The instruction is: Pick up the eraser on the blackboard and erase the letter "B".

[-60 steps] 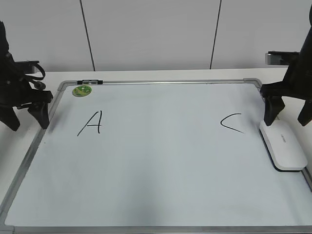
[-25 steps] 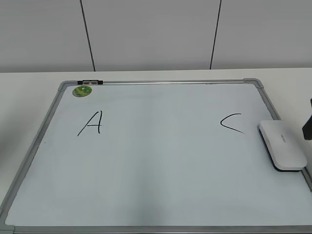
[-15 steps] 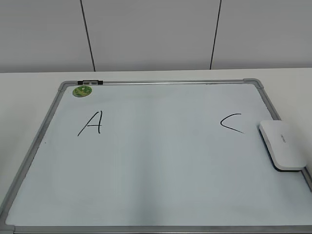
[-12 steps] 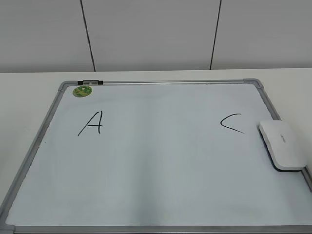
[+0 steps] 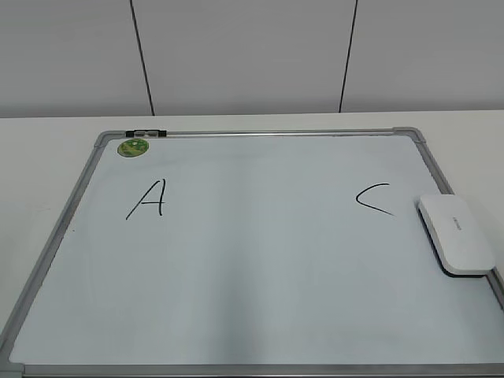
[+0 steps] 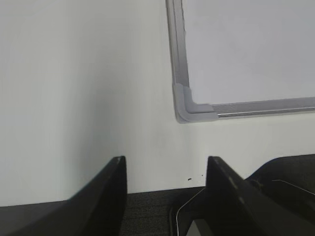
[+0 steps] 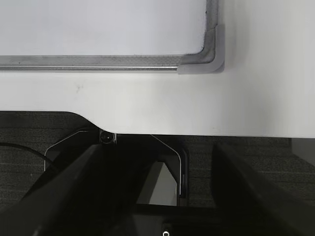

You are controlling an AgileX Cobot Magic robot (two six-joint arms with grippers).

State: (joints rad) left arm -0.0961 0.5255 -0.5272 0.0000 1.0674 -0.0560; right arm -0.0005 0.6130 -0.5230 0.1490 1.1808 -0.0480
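Two letters only on the whiteboard (image 5: 252, 276): one black "A" (image 5: 147, 198) at the left, one black "C" (image 5: 375, 199) at the right, bare white between them where no "B" shows. One eraser (image 5: 457, 234), white top, dark underside, lying flat at the board's right edge, just right of the "C" and touching the frame there. One round green magnet (image 5: 133, 146) up in the far left corner, one small black clip (image 5: 146, 133) on the top rail beside it. Board flat on the white table (image 5: 47, 150). No arm anywhere in the exterior view. Left gripper (image 6: 167, 196): two dark fingers (image 6: 106, 194) spread wide, nothing between them, hanging over the table edge near one grey board corner (image 6: 189, 105). Right gripper (image 7: 152, 191): two dark fingers (image 7: 69, 191) likewise set wide apart, empty, pulled back past the table edge near another grey corner (image 7: 209, 54).
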